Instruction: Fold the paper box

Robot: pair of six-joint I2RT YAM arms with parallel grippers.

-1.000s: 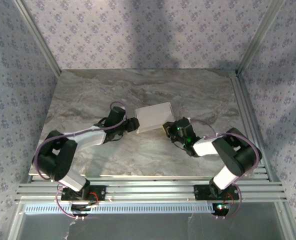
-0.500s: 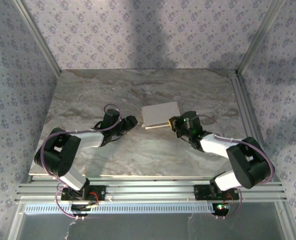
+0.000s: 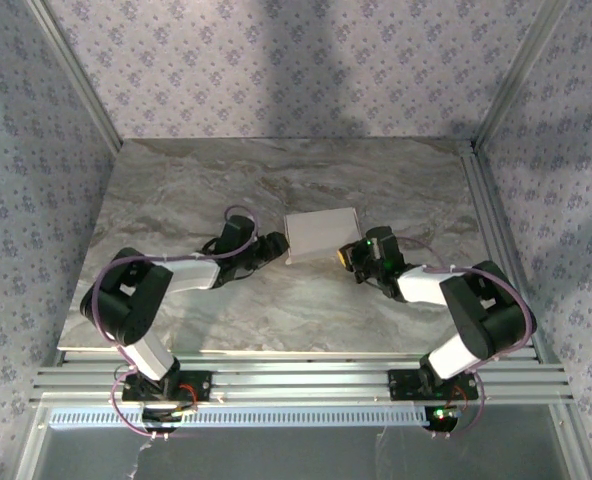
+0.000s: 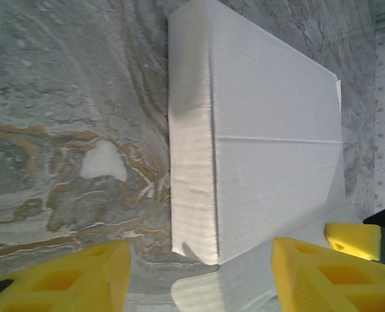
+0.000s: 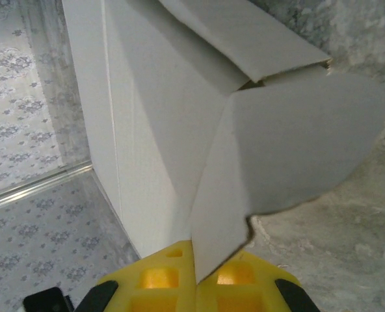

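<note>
The paper box (image 3: 321, 232) lies flat on the marble table, a white rectangular carton with a crease across its top (image 4: 270, 149). My left gripper (image 3: 274, 246) is at its left end and stands open. In the left wrist view the box's near corner and a small rounded tab (image 4: 202, 291) lie between the yellow fingers (image 4: 69, 279), which are apart from both. My right gripper (image 3: 352, 257) is at the box's right end, shut on a large end flap (image 5: 290, 149) that stands out from the open end. The flap's edge is pinched between the yellow fingertips (image 5: 147, 283).
The marble tabletop (image 3: 176, 190) stretches behind and to either side of the box. Aluminium frame rails (image 3: 496, 230) run along the right edge and the front. Patterned walls enclose the cell. A yellow tip of the right gripper (image 4: 355, 237) shows past the box.
The box slid a little to the right. My left gripper came off its left end, then moved back up to it. My right gripper stayed shut on the flap while its arm swung.
</note>
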